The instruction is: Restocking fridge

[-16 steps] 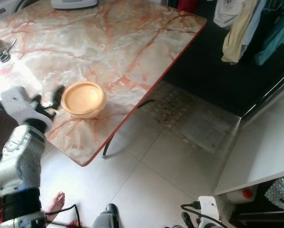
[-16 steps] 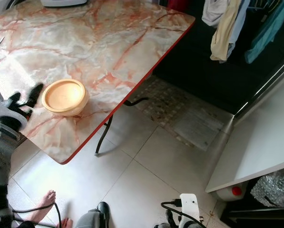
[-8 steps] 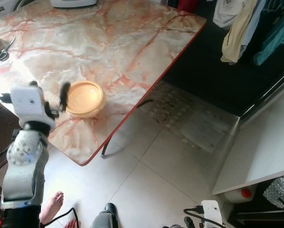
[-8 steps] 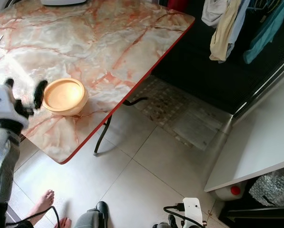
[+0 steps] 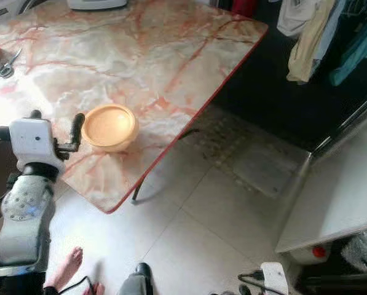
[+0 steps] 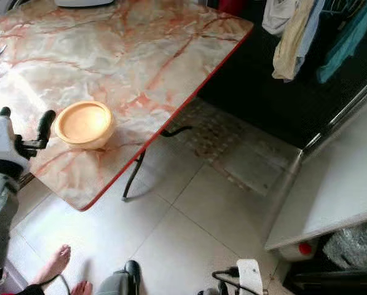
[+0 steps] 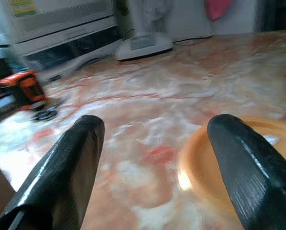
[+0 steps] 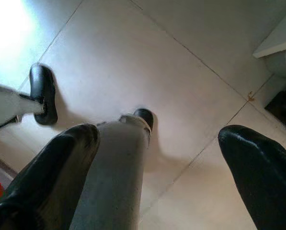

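The orange bowl [image 5: 109, 127] sits upright on the marble-patterned table [image 5: 165, 55], near the red-edged corner closest to the robot, and has a lid on, hiding its contents. It appears to be a shallow, rigid plastic or melamine dish, so probably light and stiff, with a smooth, likely slippery rounded wall; with the lid closing the top, the sensible grip is around the outside, though the curved flank would tend to slide out of a squeeze. Just beside the bowl, on its side away from the table's red edge, the left gripper [image 5: 55, 128] hovers over the tabletop with its two black fingers spread wide and nothing between them; one fingertip [image 7: 243, 158] is close to the bowl's rim, though contact cannot be confirmed. Well apart from the bowl, at the table's far side, lie scissors [image 5: 5, 66] and a white appliance base [image 7: 143, 44]. Below the table is pale tiled floor [image 5: 189, 233], where a person's bare foot [image 5: 66, 265] shows. The right gripper [image 8: 159, 167] hangs idle over that floor, its fingers wide apart.
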Controlling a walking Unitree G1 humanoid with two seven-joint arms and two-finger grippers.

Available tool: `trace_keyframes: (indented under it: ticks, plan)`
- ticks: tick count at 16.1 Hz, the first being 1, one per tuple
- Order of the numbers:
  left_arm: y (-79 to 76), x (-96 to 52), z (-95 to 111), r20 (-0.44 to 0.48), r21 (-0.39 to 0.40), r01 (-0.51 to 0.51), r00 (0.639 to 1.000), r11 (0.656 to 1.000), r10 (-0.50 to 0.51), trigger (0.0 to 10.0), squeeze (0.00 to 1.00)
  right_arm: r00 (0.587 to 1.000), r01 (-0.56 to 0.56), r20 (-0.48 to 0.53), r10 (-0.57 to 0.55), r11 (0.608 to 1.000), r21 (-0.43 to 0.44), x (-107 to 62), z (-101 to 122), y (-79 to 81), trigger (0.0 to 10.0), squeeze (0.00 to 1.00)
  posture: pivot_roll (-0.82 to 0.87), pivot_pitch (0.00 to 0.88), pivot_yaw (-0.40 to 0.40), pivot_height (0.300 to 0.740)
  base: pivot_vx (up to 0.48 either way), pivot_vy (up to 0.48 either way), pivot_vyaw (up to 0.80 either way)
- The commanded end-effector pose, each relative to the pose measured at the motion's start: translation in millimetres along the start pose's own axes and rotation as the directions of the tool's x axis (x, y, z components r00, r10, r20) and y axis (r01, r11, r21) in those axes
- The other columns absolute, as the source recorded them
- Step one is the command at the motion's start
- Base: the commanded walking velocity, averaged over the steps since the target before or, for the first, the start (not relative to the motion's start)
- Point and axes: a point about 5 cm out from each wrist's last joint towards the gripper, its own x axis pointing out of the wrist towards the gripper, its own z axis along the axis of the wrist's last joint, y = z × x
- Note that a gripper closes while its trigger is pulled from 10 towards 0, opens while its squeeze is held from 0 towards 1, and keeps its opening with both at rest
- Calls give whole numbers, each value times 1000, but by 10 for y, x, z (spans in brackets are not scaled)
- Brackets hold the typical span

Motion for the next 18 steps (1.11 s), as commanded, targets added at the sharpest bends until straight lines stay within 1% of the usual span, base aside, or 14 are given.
trace_keyframes:
  ticks: [1,4,5,6,8,10,16,18]
  plan:
    - [47,-39,-9,-2,23,-19,1000,1000,19,10000,0,1000,-3,-28,3,1000,-2,-9,-78,26,10000,0,62,219,-31,740,0,0,800]
    - [68,-31,-12,-7,33,-27,1000,999,28,10000,0,1000,-18,-22,18,1000,-2,19,-38,117,10000,0,65,217,-29,740,0,0,800]
    - [67,-27,-11,-6,33,-26,1000,999,26,10000,0,1000,-22,-17,22,999,24,23,-34,133,10000,0,65,219,-28,740,0,0,0]
    - [66,-22,-11,-6,34,-26,1000,999,27,10000,0,1000,-20,-17,21,1000,20,23,-31,129,10000,0,65,223,-29,740,0,0,0]
    - [65,-17,-12,-7,35,-27,1000,999,27,10000,0,1000,-17,-16,17,1000,18,17,-32,100,10000,0,66,229,-30,740,0,0,0]
    - [66,-4,-13,-8,39,-29,1000,999,29,10000,0,1000,-9,-17,10,1000,26,-6,-41,5,10000,0,67,238,-31,740,0,0,0]
    - [62,21,-26,-12,41,-26,1000,999,26,10000,0,1000,-6,-21,6,1000,30,-20,-54,-45,10000,0,62,244,-29,740,0,0,0]
    - [57,24,-30,-15,39,-22,1000,999,22,10000,0,1000,-4,-26,5,1000,31,-21,-67,-38,10000,0,64,246,-30,740,264,0,0]
